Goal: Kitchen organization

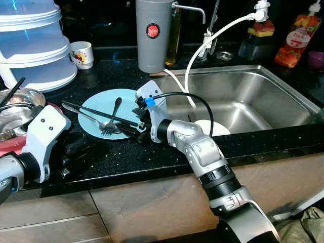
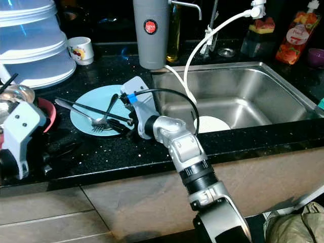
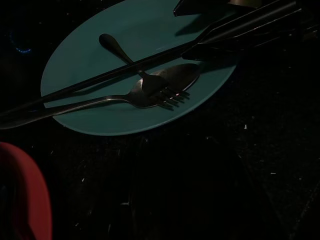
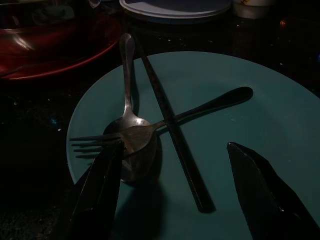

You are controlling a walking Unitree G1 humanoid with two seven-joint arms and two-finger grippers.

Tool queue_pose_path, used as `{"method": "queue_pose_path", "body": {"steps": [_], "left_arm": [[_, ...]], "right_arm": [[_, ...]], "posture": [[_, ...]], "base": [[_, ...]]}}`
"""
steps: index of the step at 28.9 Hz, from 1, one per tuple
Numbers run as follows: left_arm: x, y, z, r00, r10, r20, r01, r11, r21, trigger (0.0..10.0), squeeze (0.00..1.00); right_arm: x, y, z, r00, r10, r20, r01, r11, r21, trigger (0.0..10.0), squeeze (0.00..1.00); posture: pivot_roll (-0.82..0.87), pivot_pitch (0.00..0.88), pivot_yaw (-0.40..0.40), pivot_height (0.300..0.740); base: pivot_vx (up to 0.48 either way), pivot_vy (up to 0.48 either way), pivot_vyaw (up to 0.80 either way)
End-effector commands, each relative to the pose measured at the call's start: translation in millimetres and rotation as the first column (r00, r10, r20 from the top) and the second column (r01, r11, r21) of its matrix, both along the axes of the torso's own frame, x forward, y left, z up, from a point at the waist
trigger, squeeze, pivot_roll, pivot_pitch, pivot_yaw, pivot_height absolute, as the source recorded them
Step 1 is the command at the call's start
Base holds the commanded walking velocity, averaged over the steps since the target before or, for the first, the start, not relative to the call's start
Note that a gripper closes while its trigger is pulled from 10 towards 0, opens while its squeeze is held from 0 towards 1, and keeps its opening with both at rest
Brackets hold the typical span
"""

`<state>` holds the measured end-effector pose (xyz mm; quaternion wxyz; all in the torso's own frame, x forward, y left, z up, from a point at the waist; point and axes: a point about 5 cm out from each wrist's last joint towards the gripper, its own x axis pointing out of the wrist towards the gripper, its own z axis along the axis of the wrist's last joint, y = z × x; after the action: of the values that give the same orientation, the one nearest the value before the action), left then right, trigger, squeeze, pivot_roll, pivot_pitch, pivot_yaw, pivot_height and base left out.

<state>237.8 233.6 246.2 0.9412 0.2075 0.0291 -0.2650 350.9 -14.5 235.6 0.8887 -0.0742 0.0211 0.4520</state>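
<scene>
1. Far left: the left gripper (image 1: 71,162) hangs low over the near counter (image 1: 152,157). We cannot tell its finger state; the fingers blur into the dark stone. Beside it sit a steel bowl (image 1: 20,109) and something red, both cut off by the frame edge.
2. Centre-left: the teal plate (image 1: 109,114) lies on the counter left of the sink, carrying a spoon (image 4: 131,107), a fork (image 4: 170,120) and a black chopstick (image 4: 172,135), all crossed; stacked so, we judge, for clearing.
3. Centre: the right gripper (image 4: 170,195) hovers at the plate's near-right rim, jaws apart and empty, straddling the chopstick's end, probably lining up a pick.
4. Right: the sink (image 1: 283,91) holds a white dish (image 1: 215,127), partly hidden behind the right arm.
</scene>
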Motion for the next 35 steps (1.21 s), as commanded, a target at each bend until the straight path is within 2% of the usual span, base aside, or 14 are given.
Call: {"method": "queue_pose_path", "body": {"steps": [1,4,7,9,17,27,28,30,31,34,35], "left_arm": [[-1.2,-3.4,0.7,1.000,-0.018,0.013,0.018,1.000,0.000,10.0,0.00],[-1.0,-3.7,0.2,1.000,-0.019,0.012,0.019,1.000,0.000,10.0,0.00],[0.3,-10.7,-0.6,0.999,-0.050,0.012,0.050,0.999,-0.019,10.0,0.00],[0.9,-12.4,-0.6,0.998,-0.055,0.013,0.055,0.998,-0.022,10.0,0.00],[4.7,-17.9,1.6,0.998,-0.064,0.022,0.065,0.997,-0.030,10.0,0.00],[5.4,-18.9,4.3,0.997,-0.068,0.028,0.069,0.997,-0.032,10.0,0.00],[5.2,-18.7,4.5,0.997,-0.068,0.027,0.069,0.997,-0.033,10.0,0.00],[5.2,-18.7,4.5,0.997,-0.068,0.027,0.069,0.997,-0.033,10.0,0.00],[5.1,-18.6,4.8,0.997,-0.071,0.027,0.072,0.997,-0.034,10.0,0.00],[5.1,-18.7,5.0,0.997,-0.073,0.026,0.074,0.997,-0.035,10.0,0.00],[5.1,-19.3,4.9,0.997,-0.076,0.026,0.077,0.996,-0.036,10.0,0.00]], "right_arm": [[0.4,0.4,-1.1,1.000,0.001,-0.002,-0.001,1.000,0.002,10.0,0.00],[0.8,1.4,-1.3,1.000,0.002,-0.002,-0.002,1.000,0.000,10.0,0.00],[9.1,14.2,-13.3,0.996,0.051,-0.070,-0.055,0.996,-0.064,10.0,0.00],[10.7,16.3,-14.4,0.995,0.054,-0.079,-0.060,0.996,-0.066,10.0,0.00],[18.6,27.3,-3.8,0.998,0.033,-0.049,-0.034,0.999,-0.026,10.0,0.00],[21.5,29.2,-3.3,0.997,0.068,-0.044,-0.070,0.995,-0.066,10.0,0.00],[21.8,29.3,-3.7,0.996,0.074,-0.047,-0.077,0.994,-0.074,6.2,0.00],[21.8,29.3,-3.7,0.996,0.074,-0.047,-0.077,0.994,-0.074,6.2,0.00],[22.3,28.9,-5.6,0.995,0.088,-0.055,-0.093,0.990,-0.102,1.5,0.00],[22.4,28.4,-7.4,0.993,0.098,-0.063,-0.106,0.986,-0.127,1.5,0.00],[22.5,27.8,-10.3,0.991,0.104,-0.078,-0.115,0.982,-0.152,3.8,0.00]], "posture": [[0.08,0.082,-0.047,0.740],[0.08,0.079,-0.048,0.740],[0.08,0.088,-0.050,0.740],[0.08,0.088,-0.050,0.740],[0.07,0.097,-0.044,0.740],[0.07,0.100,-0.045,0.740],[0.07,0.098,-0.044,0.740],[0.07,0.098,-0.044,0.740],[0.07,0.096,-0.044,0.740],[0.07,0.096,-0.044,0.740],[0.07,0.095,-0.045,0.740]], "base": [[0.000,0.000,0.00],[0.000,0.000,0.00],[0.000,0.000,0.00],[0.000,0.000,0.00],[0.000,0.000,0.00],[0.000,0.000,0.00],[0.000,0.000,0.00],[0.000,0.000,0.00],[0.000,0.000,0.00],[0.000,0.000,0.00],[0.000,0.000,0.00]]}}
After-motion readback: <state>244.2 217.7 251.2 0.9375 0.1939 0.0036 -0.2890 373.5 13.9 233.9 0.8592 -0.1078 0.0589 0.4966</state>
